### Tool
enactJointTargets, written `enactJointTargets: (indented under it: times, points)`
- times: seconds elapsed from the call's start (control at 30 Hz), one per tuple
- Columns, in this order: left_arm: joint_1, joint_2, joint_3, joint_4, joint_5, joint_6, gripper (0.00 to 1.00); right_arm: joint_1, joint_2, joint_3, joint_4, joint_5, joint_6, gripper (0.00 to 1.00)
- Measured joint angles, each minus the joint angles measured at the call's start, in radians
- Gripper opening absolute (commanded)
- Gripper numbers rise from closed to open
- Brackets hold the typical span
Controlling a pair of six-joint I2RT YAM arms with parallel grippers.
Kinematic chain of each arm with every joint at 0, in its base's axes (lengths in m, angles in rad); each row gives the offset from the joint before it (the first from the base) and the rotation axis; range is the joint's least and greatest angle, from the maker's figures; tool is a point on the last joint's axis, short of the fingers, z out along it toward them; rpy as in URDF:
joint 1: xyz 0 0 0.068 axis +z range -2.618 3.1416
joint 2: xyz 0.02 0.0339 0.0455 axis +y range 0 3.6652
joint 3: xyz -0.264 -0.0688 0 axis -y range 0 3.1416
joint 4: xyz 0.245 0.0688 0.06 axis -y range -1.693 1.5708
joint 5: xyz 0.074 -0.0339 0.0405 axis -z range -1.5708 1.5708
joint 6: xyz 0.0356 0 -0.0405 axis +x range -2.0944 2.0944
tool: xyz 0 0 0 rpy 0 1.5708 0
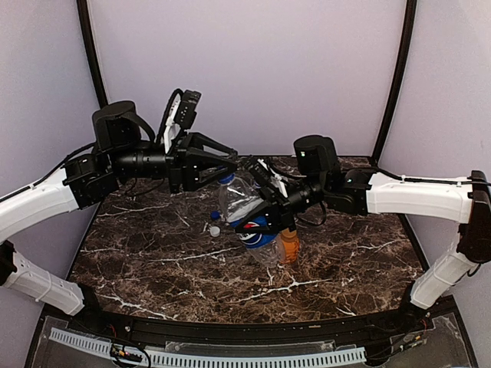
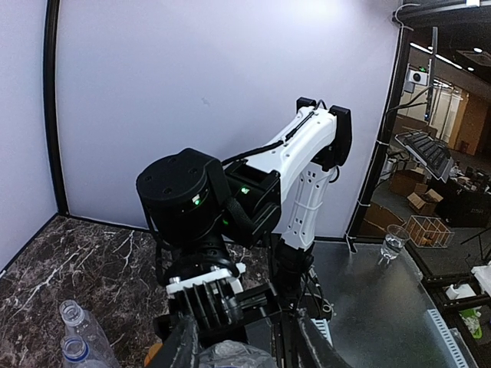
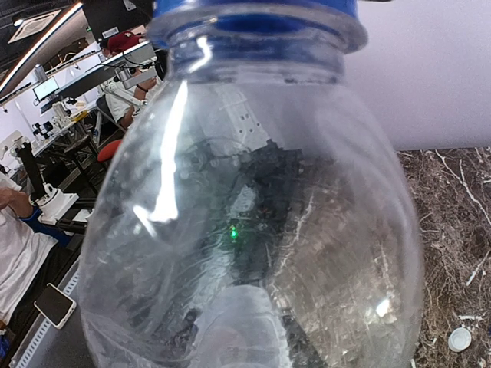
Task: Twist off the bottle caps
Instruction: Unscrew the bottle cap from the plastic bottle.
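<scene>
A clear bottle (image 1: 239, 198) hangs tilted above the middle of the table, with my right gripper (image 1: 265, 205) shut on its body. It fills the right wrist view as a clear bottle (image 3: 253, 215) with a blue cap (image 3: 253, 14) at the top. My left gripper (image 1: 227, 173) comes in from the left, and its fingers close around that blue cap (image 1: 225, 179). In the left wrist view the fingers (image 2: 182, 349) flank the bottle's clear plastic (image 2: 229, 355), and the cap itself is hidden. Below lies a short orange bottle (image 1: 289, 245).
Two uncapped bottle necks (image 2: 71, 313) show low at the left of the left wrist view. A loose white cap (image 3: 459, 339) lies on the dark marble table (image 1: 153, 261). The right arm (image 2: 307, 169) stands straight across from my left gripper.
</scene>
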Motion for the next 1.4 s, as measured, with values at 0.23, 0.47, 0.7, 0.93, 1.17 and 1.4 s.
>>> enactJointTargets:
  times: [0.23, 0.47, 0.7, 0.93, 1.17, 1.4]
  points:
    - [0.001, 0.014, -0.002, 0.020, 0.006, -0.006, 0.39, 0.000, 0.000, 0.000, 0.000, -0.007, 0.000, 0.06]
    - [0.001, 0.017, -0.015, 0.033, 0.007, -0.009, 0.37, 0.000, 0.000, 0.000, 0.005, -0.019, 0.000, 0.06]
    - [0.005, 0.027, -0.024, 0.052, 0.019, -0.021, 0.18, 0.000, 0.000, 0.000, 0.005, -0.021, 0.003, 0.05]
    - [0.006, 0.026, -0.039, 0.082, 0.017, -0.037, 0.00, 0.000, -0.002, 0.000, 0.003, 0.006, 0.003, 0.04]
    - [0.006, -0.002, -0.077, 0.108, -0.131, -0.115, 0.00, 0.012, -0.035, 0.000, -0.031, 0.214, 0.001, 0.03]
    - [-0.042, -0.016, -0.095, 0.068, -0.492, -0.243, 0.00, 0.032, -0.043, -0.001, -0.053, 0.470, 0.012, 0.04]
